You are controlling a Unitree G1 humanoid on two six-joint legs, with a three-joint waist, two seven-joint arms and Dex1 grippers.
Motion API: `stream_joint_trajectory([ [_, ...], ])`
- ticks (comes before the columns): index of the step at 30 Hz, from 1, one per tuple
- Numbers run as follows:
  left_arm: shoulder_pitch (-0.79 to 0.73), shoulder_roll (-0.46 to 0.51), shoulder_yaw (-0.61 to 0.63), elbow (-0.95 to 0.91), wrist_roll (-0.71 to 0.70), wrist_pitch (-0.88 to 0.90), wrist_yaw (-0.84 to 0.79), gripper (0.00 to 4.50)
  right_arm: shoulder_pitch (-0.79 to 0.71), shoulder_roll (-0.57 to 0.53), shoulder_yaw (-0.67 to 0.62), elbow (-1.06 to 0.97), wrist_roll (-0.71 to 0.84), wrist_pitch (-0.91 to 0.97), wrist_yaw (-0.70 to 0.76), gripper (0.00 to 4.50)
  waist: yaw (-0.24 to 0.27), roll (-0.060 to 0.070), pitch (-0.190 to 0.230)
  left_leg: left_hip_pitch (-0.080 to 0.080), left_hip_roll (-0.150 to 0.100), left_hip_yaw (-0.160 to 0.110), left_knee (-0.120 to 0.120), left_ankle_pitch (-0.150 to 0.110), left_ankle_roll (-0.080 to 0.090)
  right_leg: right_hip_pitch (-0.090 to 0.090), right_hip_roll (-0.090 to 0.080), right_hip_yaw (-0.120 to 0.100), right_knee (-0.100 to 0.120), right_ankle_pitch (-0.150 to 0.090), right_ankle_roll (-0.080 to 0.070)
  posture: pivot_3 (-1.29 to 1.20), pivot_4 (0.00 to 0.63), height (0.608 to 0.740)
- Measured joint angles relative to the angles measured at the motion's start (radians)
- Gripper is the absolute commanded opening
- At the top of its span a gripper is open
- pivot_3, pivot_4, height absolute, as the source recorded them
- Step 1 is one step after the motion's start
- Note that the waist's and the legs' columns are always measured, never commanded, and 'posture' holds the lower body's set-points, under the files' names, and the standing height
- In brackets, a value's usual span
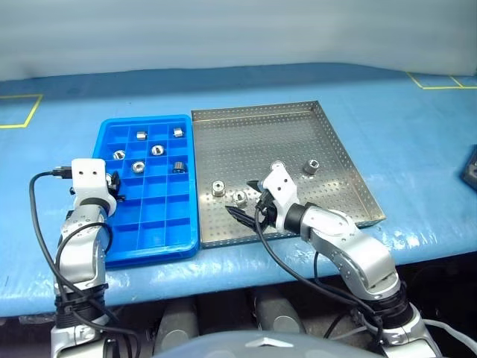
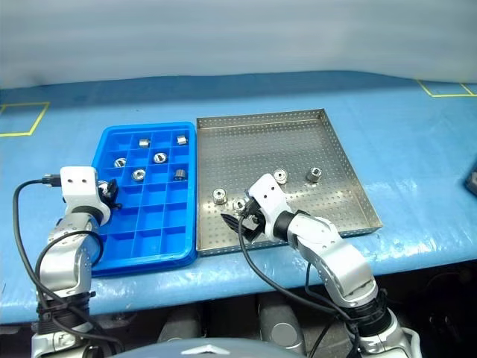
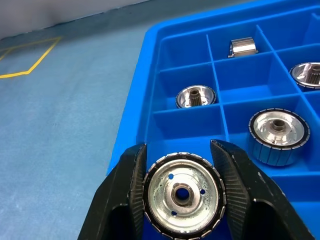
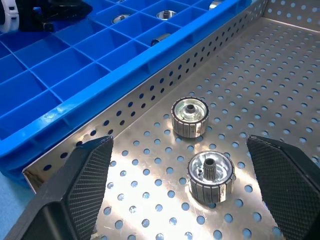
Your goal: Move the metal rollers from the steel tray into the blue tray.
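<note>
Steel roller (image 3: 183, 195) clamped between left gripper (image 3: 182, 192) fingers, above blue tray's (image 3: 150, 120) near-left edge; risks dropping outside if released early. Right gripper (image 4: 180, 190) spread wide over two metal rollers (image 4: 210, 176) in steel tray (image 4: 280, 80); might knock one aside while closing.

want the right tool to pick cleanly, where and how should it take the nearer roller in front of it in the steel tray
Grip the nearer roller across its ribbed round side wall, probably coming down from above. It stands on its flat end on the steel tray, hub hole up. The open right tool already straddles it, and the neighbouring roller stands apart.
</note>
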Motion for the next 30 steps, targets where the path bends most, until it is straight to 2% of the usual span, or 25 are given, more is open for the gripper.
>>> stream_joint_trajectory([
  [7,-0.003,0.012,0.001,-0.063,-0.022,0.093,-0.030,4.30,0.017,-0.001,-0.016,-0.020,0.000,0.010,-0.020,4.50,-0.010,0.000,0.000,0.000,0.000,0.000,0.000,0.000,0.000,0.000,0.000,0.000,0.000,0.000,0.000,-0.15,0.150,0.740],
  [8,-0.009,0.017,-0.001,-0.067,-0.028,0.100,-0.034,4.48,0.019,0.000,-0.017,-0.020,0.000,0.010,-0.022,4.50,-0.011,0.000,0.000,0.000,0.000,0.000,0.000,0.000,0.000,0.000,0.000,0.000,0.000,0.000,0.000,-0.15,0.150,0.740],
  [13,-0.098,0.053,-0.021,-0.101,-0.043,0.113,-0.058,4.48,0.031,-0.001,-0.030,-0.027,0.000,0.010,-0.035,4.50,-0.011,0.000,0.000,0.000,0.000,0.000,0.000,0.000,0.000,0.000,0.000,0.000,0.000,0.000,0.000,-0.15,0.150,0.740],
  [18,-0.255,0.091,-0.087,-0.107,-0.131,0.106,-0.198,4.48,0.029,0.000,-0.036,-0.029,0.000,0.010,-0.035,4.50,-0.016,0.000,0.000,0.000,0.000,0.001,0.000,0.000,0.000,0.000,0.000,0.000,-0.001,0.000,0.000,-0.15,0.150,0.740],
  [22,-0.346,0.180,-0.215,-0.044,-0.181,0.107,-0.381,4.48,0.024,-0.002,-0.037,-0.029,-0.001,0.009,-0.034,4.50,-0.035,0.000,0.000,0.000,0.000,0.000,0.000,0.000,0.000,-0.001,0.000,0.000,0.000,0.000,0.000,-0.17,0.150,0.740],
  [26,-0.429,0.280,-0.404,0.058,-0.185,0.067,-0.598,4.48,0.025,-0.004,-0.038,-0.029,-0.002,0.008,-0.036,4.50,-0.056,0.000,0.000,0.000,0.000,0.000,-0.001,0.000,0.000,-0.001,0.000,0.000,-0.001,0.000,0.000,-0.19,0.150,0.740],
  [30,-0.509,0.317,-0.540,0.184,-0.145,-0.005,-0.750,4.48,0.039,-0.002,-0.042,-0.033,-0.003,0.007,-0.044,4.50,-0.071,0.000,0.000,-0.001,0.000,0.000,-0.001,0.000,0.000,-0.001,0.000,0.000,0.000,0.000,0.000,-0.21,0.150,0.740],
])
